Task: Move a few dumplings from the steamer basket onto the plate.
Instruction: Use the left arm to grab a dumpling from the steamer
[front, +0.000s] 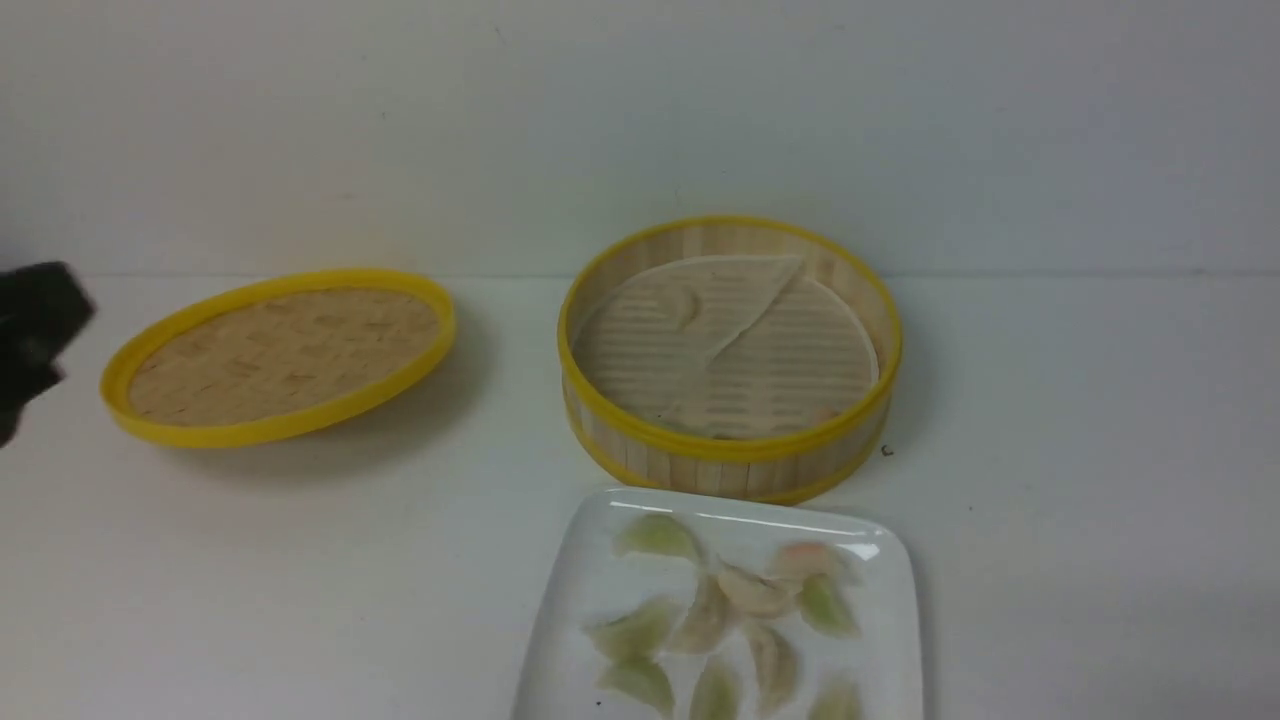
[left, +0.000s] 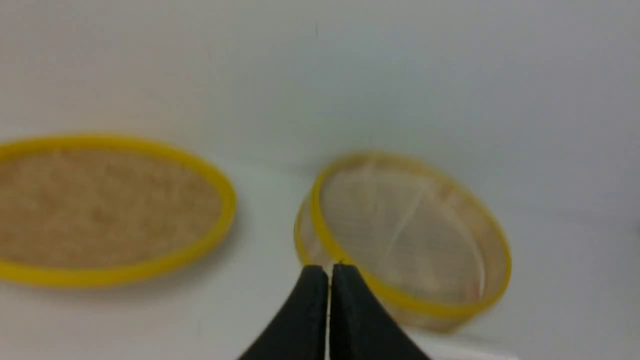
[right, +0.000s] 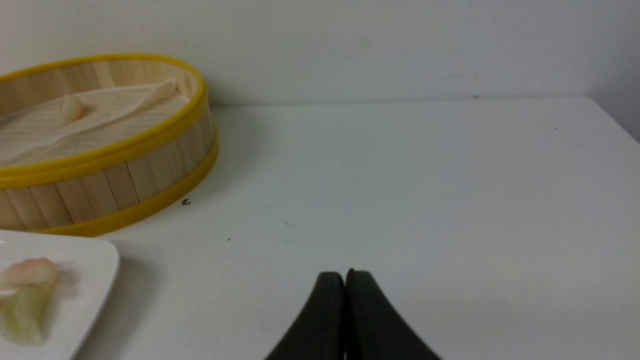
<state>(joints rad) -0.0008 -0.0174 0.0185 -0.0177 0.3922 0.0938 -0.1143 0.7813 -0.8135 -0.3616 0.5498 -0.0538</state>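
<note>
Dumplings (front: 705, 620) mostly on plate (front: 885, 660); one (front: 684, 303) lies in basket (front: 700, 470). Left pincer (left: 329, 274) clenched, empty, basket well away from tips, lid (left: 100, 210) off to side. Right pincer (right: 345, 277) clenched, empty, well apart from plate and basket.

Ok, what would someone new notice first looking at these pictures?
The white plate nearest the robot stands out, scattered with green and pink dumplings. Behind it stands the yellow-rimmed steamer basket, nearly empty, with at least one pale dumpling on its paper liner. Its woven lid lies to the basket's left.
</note>
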